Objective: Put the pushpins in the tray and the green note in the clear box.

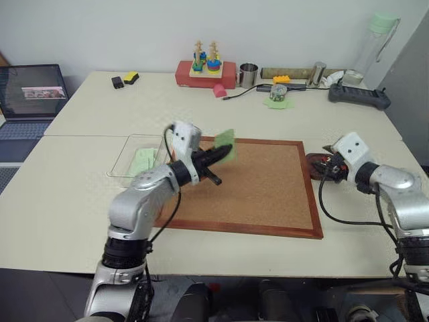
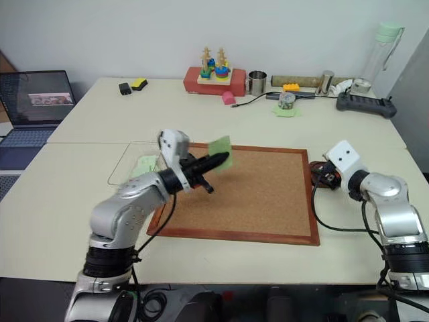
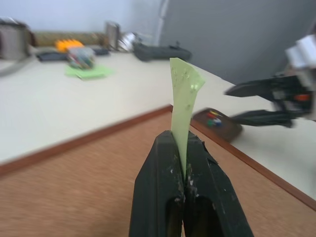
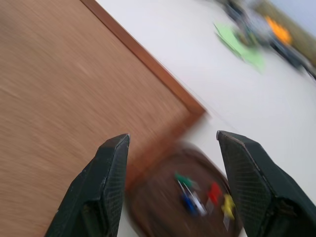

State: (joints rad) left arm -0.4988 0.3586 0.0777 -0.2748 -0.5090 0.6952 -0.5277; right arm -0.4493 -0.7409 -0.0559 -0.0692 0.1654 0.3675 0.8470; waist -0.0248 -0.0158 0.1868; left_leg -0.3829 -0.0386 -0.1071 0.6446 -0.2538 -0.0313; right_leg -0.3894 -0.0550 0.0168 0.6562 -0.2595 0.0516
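My left hand (image 3: pixel 185 148) is clamped tight on the green note (image 3: pixel 183 106), with the sheet pinched by its lower edge between my two black fingers (image 3: pixel 158 187) and standing up past the fingertips, slightly curled. I hold it in the air above the cork board (image 1: pixel 268 194), over the board's far corner on my left. The clear box (image 1: pixel 137 157) sits on the worktop (image 1: pixel 67 194) just beside that hand, on its outer side, off the board's left edge; pale green paper lies inside it.

My right hand (image 4: pixel 173 143) is released, its fingers standing wide apart and gripping nothing. It hovers over the tray (image 4: pixel 163 207), which lies just off the board's right edge, between that edge and my right wrist. The pushpins (image 4: pixel 205 195) rest in the tray below and between my spread fingers: I can make out green, blue, red and yellow heads lying close together. From my left wrist the same tray (image 3: pixel 219 123) shows beyond the note, near my open right hand (image 3: pixel 234 103), with small coloured heads in it.
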